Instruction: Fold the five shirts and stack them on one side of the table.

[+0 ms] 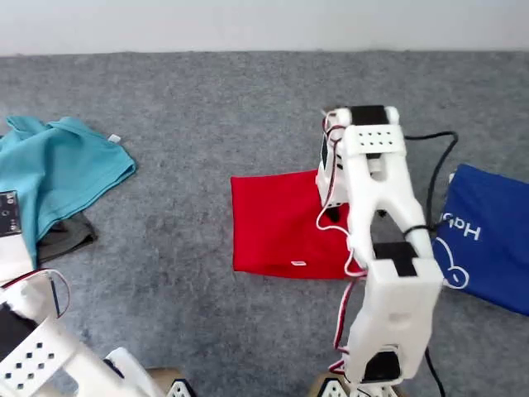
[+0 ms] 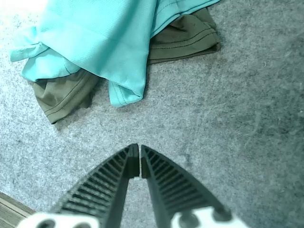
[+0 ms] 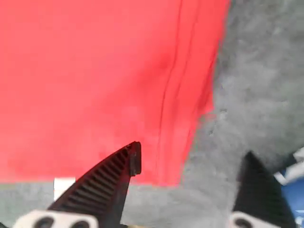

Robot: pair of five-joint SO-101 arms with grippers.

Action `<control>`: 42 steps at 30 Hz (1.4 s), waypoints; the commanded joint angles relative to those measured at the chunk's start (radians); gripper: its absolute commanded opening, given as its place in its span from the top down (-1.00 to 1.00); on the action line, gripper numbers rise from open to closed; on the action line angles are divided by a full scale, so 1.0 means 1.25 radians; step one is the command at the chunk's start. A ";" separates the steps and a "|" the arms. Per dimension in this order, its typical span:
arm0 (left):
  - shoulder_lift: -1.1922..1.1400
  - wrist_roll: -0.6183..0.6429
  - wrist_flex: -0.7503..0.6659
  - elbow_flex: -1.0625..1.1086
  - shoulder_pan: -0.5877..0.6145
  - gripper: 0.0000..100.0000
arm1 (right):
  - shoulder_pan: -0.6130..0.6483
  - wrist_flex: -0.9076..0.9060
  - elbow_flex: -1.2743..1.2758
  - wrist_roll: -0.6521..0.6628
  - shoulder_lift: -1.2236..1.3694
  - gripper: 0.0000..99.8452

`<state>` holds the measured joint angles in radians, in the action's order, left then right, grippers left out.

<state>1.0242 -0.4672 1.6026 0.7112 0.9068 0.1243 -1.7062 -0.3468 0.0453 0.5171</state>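
Note:
A folded red shirt [image 1: 277, 223] lies flat in the middle of the grey table. My right arm [image 1: 376, 207] stretches over its right side. In the right wrist view my right gripper [image 3: 190, 164] is open and low over the red shirt's [image 3: 95, 80] edge; one finger [image 3: 128, 164] is over the cloth, the other over bare table. A teal shirt [image 1: 58, 169] lies crumpled at far left on top of a dark olive shirt [image 1: 70, 236]. My left gripper [image 2: 140, 161] is shut and empty above bare table, short of the teal shirt [image 2: 104, 42] and olive shirt [image 2: 61, 92]. A blue shirt [image 1: 488, 236] lies at the right.
The table is covered in grey carpet [image 1: 182, 124], open at the back and between the teal and red shirts. My left arm's base [image 1: 33, 351] sits at the near left corner. A black cable [image 1: 434, 174] loops beside the right arm.

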 commanded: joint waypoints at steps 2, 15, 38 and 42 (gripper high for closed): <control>0.009 -0.005 -0.006 -0.007 0.005 0.97 | 0.010 0.080 -0.031 -0.068 0.072 0.26; 0.009 -0.005 -0.006 -0.004 0.005 0.97 | 0.024 -0.055 -0.223 0.004 0.229 0.96; 0.009 -0.004 -0.005 -0.004 0.004 0.97 | -0.096 0.105 -0.441 1.042 0.144 0.86; 0.009 -0.004 -0.005 -0.004 0.004 0.97 | -0.095 0.104 -0.508 0.762 0.144 0.52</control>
<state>1.0242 -0.4672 1.6026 0.7112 0.9068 0.0000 -1.5942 -0.8945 1.2375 0.7702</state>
